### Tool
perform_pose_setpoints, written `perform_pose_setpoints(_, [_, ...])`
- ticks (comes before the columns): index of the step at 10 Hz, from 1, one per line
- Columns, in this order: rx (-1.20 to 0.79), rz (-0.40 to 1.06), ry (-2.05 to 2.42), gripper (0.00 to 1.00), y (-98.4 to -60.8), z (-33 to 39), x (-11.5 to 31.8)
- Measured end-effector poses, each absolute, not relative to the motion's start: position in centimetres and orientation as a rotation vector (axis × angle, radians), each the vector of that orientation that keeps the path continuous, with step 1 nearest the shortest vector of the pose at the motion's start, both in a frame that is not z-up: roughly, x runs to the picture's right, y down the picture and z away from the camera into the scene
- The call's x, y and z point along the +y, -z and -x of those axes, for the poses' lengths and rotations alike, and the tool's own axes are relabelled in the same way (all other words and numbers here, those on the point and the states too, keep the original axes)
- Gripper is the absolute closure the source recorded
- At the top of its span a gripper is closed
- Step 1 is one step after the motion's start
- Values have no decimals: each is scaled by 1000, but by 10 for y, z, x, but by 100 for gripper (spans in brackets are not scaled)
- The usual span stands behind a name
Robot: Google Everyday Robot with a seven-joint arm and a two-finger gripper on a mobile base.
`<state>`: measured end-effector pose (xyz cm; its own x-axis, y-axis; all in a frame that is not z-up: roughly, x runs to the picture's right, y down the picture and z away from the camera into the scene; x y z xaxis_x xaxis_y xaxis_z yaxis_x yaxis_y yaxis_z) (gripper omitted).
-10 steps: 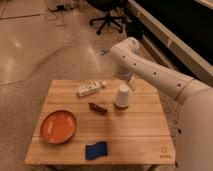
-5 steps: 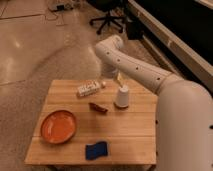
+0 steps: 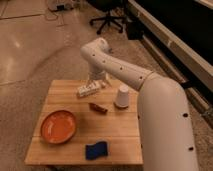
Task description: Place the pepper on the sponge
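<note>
A wooden table (image 3: 120, 135) seen from above and slightly to one side. Nearest the viewer, close to the table's front edge, the sponge (image 3: 96, 150) lies flat, a small deep-blue rectangle with wavy edges and nothing on it, so its top is free to receive something. Just behind it and to the left sits a round orange plate (image 3: 59, 126), which looks empty. Further back, near the middle of the table, the pepper (image 3: 97, 107) lies on its side, slim and dark red-brown, well apart from the sponge and touching nothing, so the placing the task asks for is not met here. Bare wood on all sides of it probably leaves room for fingers to come down around it. Just to its right an upturned white cup (image 3: 122, 96) stands, near enough that a careless reach could likely knock it. Behind the pepper, near the far edge, lies a white-labelled box (image 3: 87, 90). The gripper (image 3: 99, 81) hangs well above the table, pointing down, its jaws spread and holding nothing. The thick white arm (image 3: 165, 115) rises from the lower right, bends at an elbow beyond the table and drops to the gripper. Beyond lie a speckled floor (image 3: 30, 45) and an office chair (image 3: 107, 20).
</note>
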<state>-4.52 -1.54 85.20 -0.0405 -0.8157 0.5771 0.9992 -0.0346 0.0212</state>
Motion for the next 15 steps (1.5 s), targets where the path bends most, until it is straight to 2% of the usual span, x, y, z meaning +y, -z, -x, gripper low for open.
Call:
perform_pose_setpoints(3, [-563,508,1641,20,-881,47,32])
perform_pose_setpoints(7, [-660,571,1718,20,-902,48,82])
perform_pose_setpoints(10, [-698,599,1741,21,-909,53,98])
perform_pose_setpoints(12, [-699,614,1744,37,-915,53,104])
perform_pose_setpoints(15, [-681,632,1734,68,-922,52,106])
